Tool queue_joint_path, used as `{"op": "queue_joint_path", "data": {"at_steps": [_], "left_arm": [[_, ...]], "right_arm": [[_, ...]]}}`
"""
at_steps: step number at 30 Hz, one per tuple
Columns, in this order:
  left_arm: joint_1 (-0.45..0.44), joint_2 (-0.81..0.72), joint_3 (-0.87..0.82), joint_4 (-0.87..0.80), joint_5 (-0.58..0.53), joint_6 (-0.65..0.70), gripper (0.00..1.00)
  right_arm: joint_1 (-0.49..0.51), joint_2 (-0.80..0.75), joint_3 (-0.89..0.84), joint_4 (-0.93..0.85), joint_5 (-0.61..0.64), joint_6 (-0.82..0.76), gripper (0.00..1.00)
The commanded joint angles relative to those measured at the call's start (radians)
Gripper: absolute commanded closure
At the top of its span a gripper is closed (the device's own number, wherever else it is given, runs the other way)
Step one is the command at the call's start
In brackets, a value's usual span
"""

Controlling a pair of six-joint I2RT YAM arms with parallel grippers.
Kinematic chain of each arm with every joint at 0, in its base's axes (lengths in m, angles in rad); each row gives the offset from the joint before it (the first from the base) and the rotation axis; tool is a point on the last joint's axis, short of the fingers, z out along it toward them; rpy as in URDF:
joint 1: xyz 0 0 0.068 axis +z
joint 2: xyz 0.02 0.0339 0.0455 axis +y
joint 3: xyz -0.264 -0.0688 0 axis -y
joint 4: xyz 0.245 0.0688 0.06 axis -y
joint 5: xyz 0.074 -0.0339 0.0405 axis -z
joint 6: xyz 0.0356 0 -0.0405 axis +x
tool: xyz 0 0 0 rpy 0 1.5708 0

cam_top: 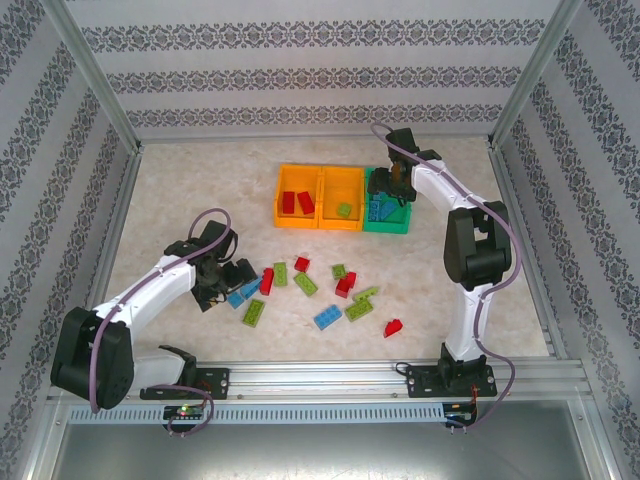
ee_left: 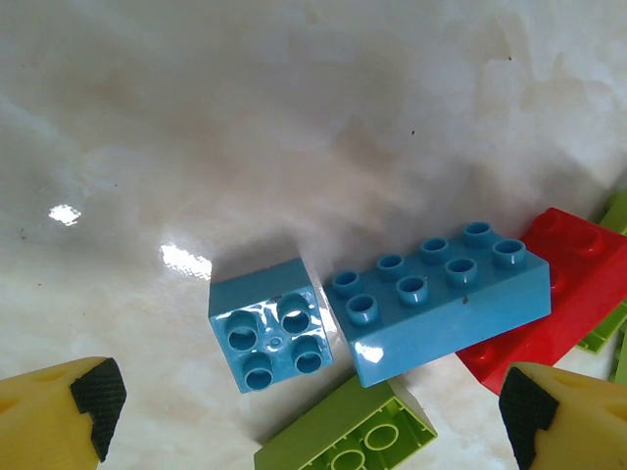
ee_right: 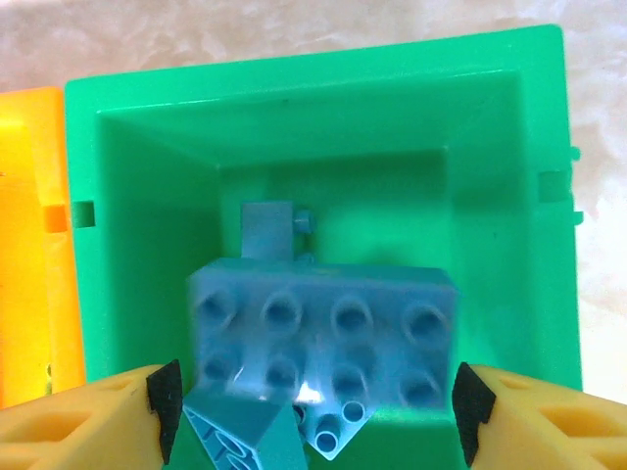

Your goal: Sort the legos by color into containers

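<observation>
"Looking down from above, where do we find the containers (cam_top: 340, 170)?"

"We find them in a row at the far middle of the table (cam_top: 180, 200): two orange, then the green bin (cam_top: 386, 229) at the right end. Red bricks lie in the left orange one, a lime brick in the middle one, and blue ones in the green bin. The right gripper (cam_top: 392, 190) hangs over that green bin."

"And the rest of the legos (cam_top: 326, 318)?"

"We see them loose on the table nearer the arms, red, blue and lime mixed. The left gripper (cam_top: 215, 288) is low at the left end of the scatter."

"What do we get from the left wrist?"

"Its jaws stand wide apart and empty, with yellow fingers (ee_left: 59, 401) in the lower corners. On the table beyond them we see a small square blue brick (ee_left: 269, 338) just beside a long blue brick (ee_left: 441, 299); we cannot tell whether they touch. The long one hides part of a red brick (ee_left: 563, 284), and a lime brick (ee_left: 348, 436) lies at the bottom edge."

"And the right wrist?"

"We look straight into the green bin, with an orange bin (ee_right: 29, 245) against one side wall. The jaws are parted and grip nothing. A gap shows between one of the pads (ee_right: 165, 390) and the blurred eight-stud blue brick (ee_right: 323, 338) within the bin's walls. More blue pieces lie under and behind it."
</observation>
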Motion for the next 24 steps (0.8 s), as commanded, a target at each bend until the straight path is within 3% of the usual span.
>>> {"op": "queue_joint_path", "data": {"at_steps": [1,24], "left_arm": [[0.015,-0.003,-0.015,-0.009,0.028,-0.061,0.0],[0.041,-0.068,-0.159,0.118,0.032,-0.255,0.0]], "right_arm": [[-0.009,-0.005,0.007,0.004,-0.018,-0.012,0.23],[-0.013,-0.032,-0.04,0.051,-0.048,-0.01,0.2]]}}
